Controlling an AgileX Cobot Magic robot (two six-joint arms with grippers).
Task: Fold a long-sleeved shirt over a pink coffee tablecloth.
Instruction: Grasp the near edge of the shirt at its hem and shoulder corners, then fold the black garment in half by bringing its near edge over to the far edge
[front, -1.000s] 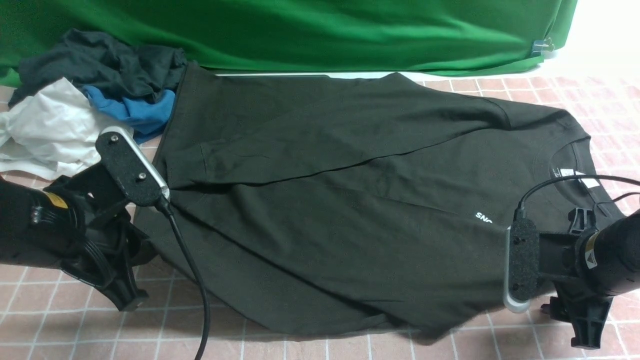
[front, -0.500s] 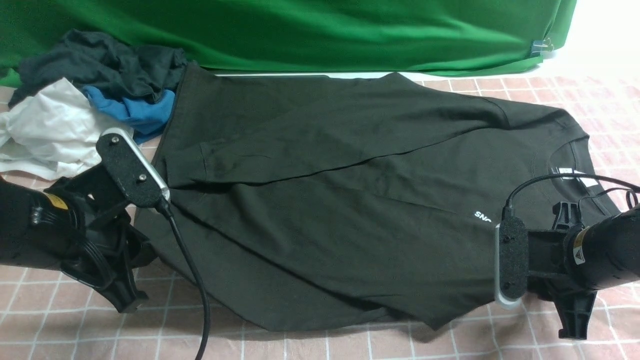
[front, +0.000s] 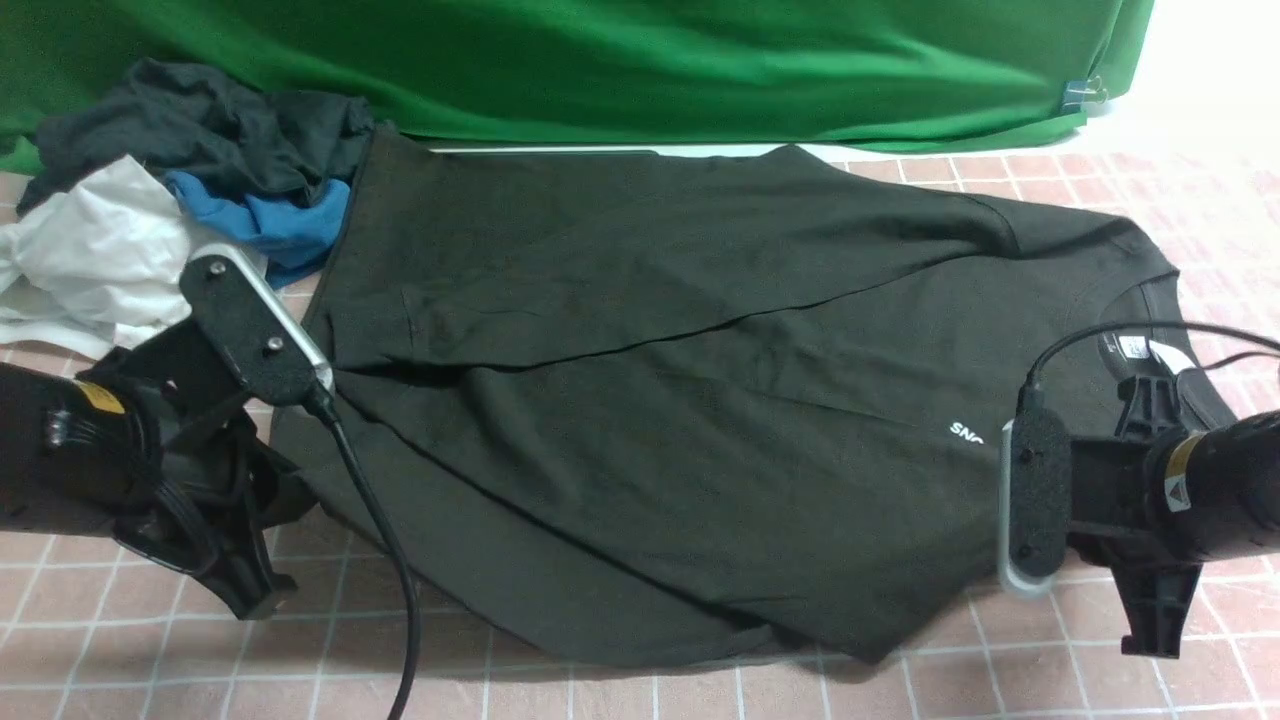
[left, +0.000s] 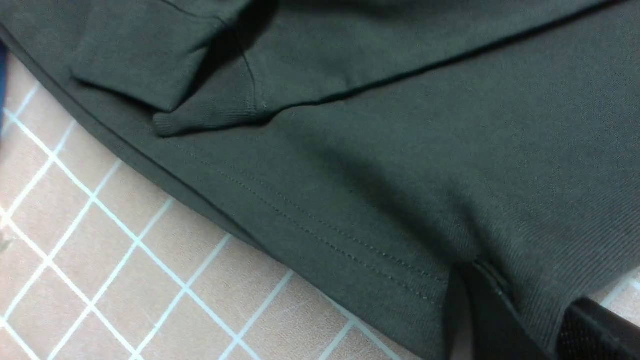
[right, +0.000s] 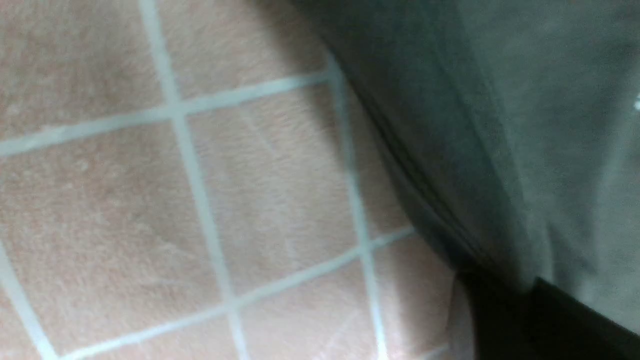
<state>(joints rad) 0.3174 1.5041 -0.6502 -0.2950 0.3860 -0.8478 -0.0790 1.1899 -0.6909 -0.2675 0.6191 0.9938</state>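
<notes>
The black long-sleeved shirt (front: 650, 400) lies spread sideways on the pink coffee tablecloth (front: 120, 640), hem to the left and collar with white label (front: 1150, 350) to the right. One sleeve is folded across the body. My left gripper (left: 480, 300) is shut on the hem corner at the near left, where the fabric bunches into the jaws. At the near right, below the white chest print (front: 967, 433), my right gripper (right: 500, 310) is shut on the shirt's near edge. In the front view the right wrist camera hides the right fingertips.
A heap of dark, blue and white garments (front: 180, 190) lies at the back left, beside the shirt's hem. A green backdrop (front: 600, 60) hangs along the far edge. A black cable (front: 390, 600) trails from my left wrist over the cloth in front.
My right gripper has closed on the shirt's near edge and risen slightly, drawing that edge with it. My left arm has shifted a little up and to the left, still gripping the hem.
</notes>
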